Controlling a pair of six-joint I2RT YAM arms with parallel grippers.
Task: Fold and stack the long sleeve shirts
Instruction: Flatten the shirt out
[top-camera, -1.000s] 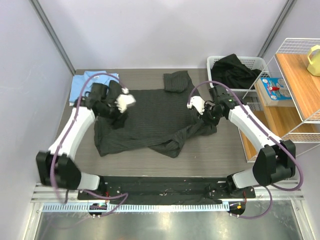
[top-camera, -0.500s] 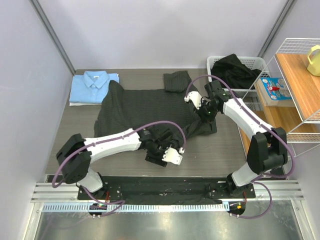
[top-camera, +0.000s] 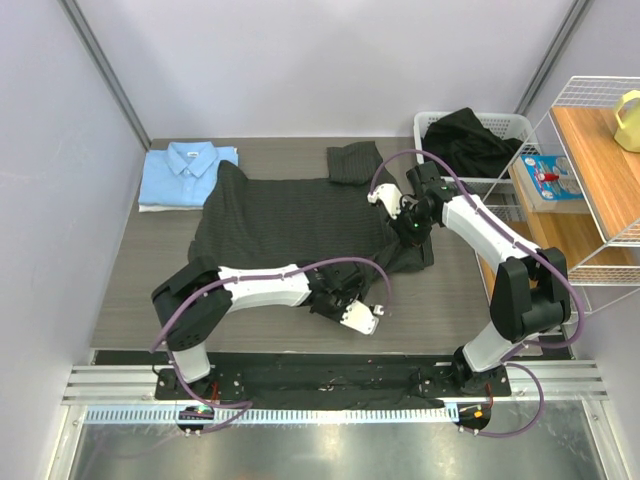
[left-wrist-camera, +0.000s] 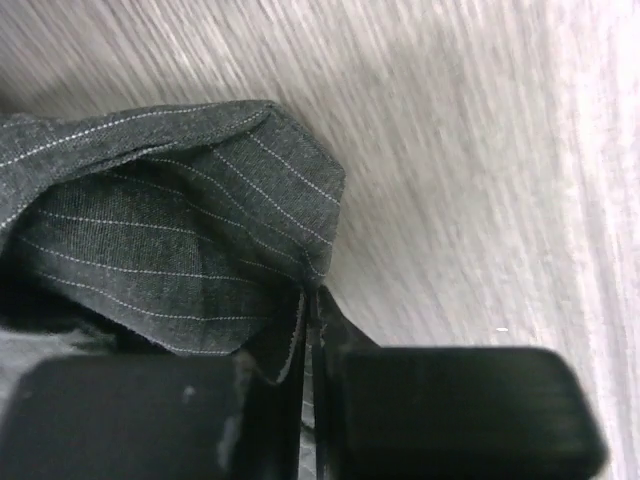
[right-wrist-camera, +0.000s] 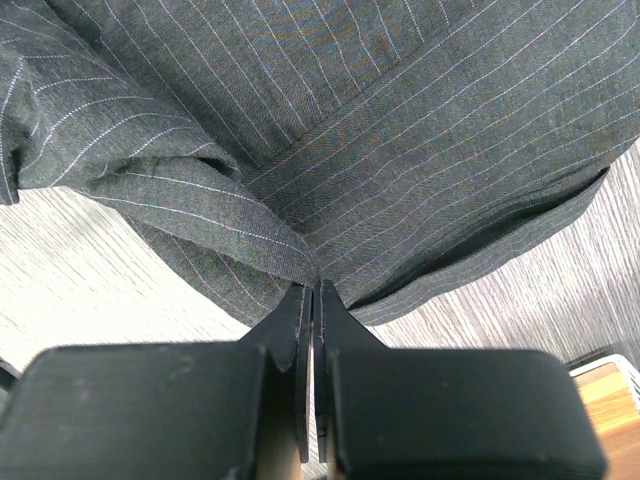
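The black pinstriped long sleeve shirt (top-camera: 285, 220) lies spread and rumpled across the middle of the table. My left gripper (top-camera: 345, 300) reaches along the near edge and is shut on a folded corner of the shirt's sleeve (left-wrist-camera: 250, 230), with fabric pinched between its fingertips (left-wrist-camera: 312, 305). My right gripper (top-camera: 408, 232) is shut on the same shirt's right edge, and a fold of the pinstriped cloth (right-wrist-camera: 330, 120) runs into its closed fingertips (right-wrist-camera: 316, 285). The light blue shirt (top-camera: 185, 172) lies folded at the back left corner.
A white basket (top-camera: 432, 122) holding dark clothing stands at the back right. Beside it is a wire-and-wood shelf (top-camera: 590, 170) with a yellow mug (top-camera: 629, 120) and a blue packet (top-camera: 548, 177). A dark folded piece (top-camera: 355, 160) lies at the shirt's far edge.
My left arm swung from the shirt's back left corner down to its near sleeve, and its jaws closed on the cloth there. The right gripper shifted slightly and kept hold.
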